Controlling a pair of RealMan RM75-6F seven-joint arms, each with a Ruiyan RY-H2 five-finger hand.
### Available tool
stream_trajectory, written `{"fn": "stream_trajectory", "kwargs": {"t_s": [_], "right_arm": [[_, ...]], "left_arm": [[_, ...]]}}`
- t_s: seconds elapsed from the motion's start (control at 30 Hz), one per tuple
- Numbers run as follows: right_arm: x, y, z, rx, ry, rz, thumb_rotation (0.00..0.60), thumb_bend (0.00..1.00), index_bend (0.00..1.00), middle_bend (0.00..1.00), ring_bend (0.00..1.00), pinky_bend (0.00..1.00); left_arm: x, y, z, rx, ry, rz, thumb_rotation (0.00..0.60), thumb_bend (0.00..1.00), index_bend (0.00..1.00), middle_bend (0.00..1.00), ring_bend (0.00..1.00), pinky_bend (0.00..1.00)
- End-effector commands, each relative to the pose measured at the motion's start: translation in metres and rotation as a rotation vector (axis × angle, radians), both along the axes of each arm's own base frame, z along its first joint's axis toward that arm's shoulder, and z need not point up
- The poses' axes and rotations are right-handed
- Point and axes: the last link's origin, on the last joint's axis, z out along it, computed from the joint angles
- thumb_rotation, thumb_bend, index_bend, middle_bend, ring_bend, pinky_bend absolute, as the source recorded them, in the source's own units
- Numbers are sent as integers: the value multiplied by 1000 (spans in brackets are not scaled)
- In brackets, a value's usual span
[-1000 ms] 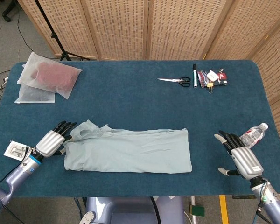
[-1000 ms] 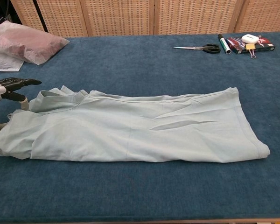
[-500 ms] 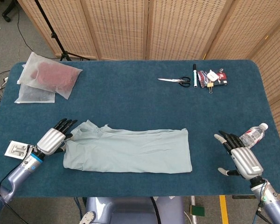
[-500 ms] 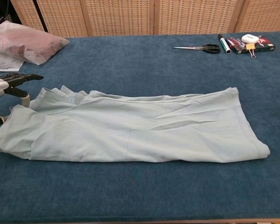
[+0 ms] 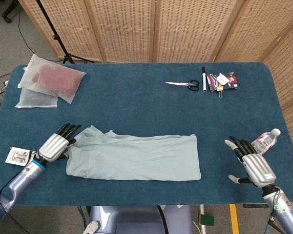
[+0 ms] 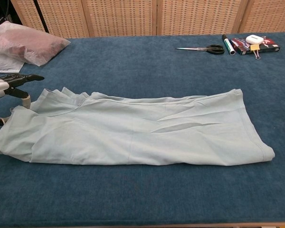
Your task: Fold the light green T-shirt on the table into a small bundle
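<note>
A dark blue cloth is covering the counter (image 5: pixel 136 105), and woven folding screens (image 5: pixel 185 29) are standing behind it on a grey floor. The light green T-shirt (image 5: pixel 134 157) is lying near the front edge, folded into a long flat band, collar end pointing left. Far behind the T-shirt to the left, plastic bags (image 5: pixel 49 84) are lying; far behind it to the right, scissors (image 5: pixel 184 84) and small stationery. A water bottle (image 5: pixel 264 141) is lying well right of the T-shirt.

The left hand (image 5: pixel 56 144) is touching the T-shirt's collar end — whether it is gripping cloth I cannot tell, and the chest view is cutting it off. The right hand (image 5: pixel 250 162) is hovering well right of the T-shirt, fingers spread, holding nothing.
</note>
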Motion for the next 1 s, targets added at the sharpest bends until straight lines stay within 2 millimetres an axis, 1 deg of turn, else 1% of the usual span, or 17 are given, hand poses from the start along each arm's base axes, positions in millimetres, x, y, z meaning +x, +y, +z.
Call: {"fn": "stream_trajectory", "kwargs": {"t_s": [0.03,0.37,0.63,0.8,1.0], "right_arm": [[0,0,0,0,-1,1,600,28,0,0,0,27],[2,2,1,1,-5,7,600,28,0,0,0,26],[3,3,1,1,-7,12,600,28,0,0,0,27],[3,3,3,-3,-10,12,600,28,0,0,0,27],[3,3,3,-3,-12,15,600,28,0,0,0,27]], "left_arm": [[-2,-1,7,4,11,-10,600,487,772,0,0,0],[-8,-1,40,34,56,-26,600,488,778,0,0,0],[-11,-2,55,48,112,-28,600,489,779,0,0,0],[-19,-3,67,63,149,-3,600,488,780,0,0,0],[-31,-6,87,96,189,33,600,489,782,0,0,0]]}}
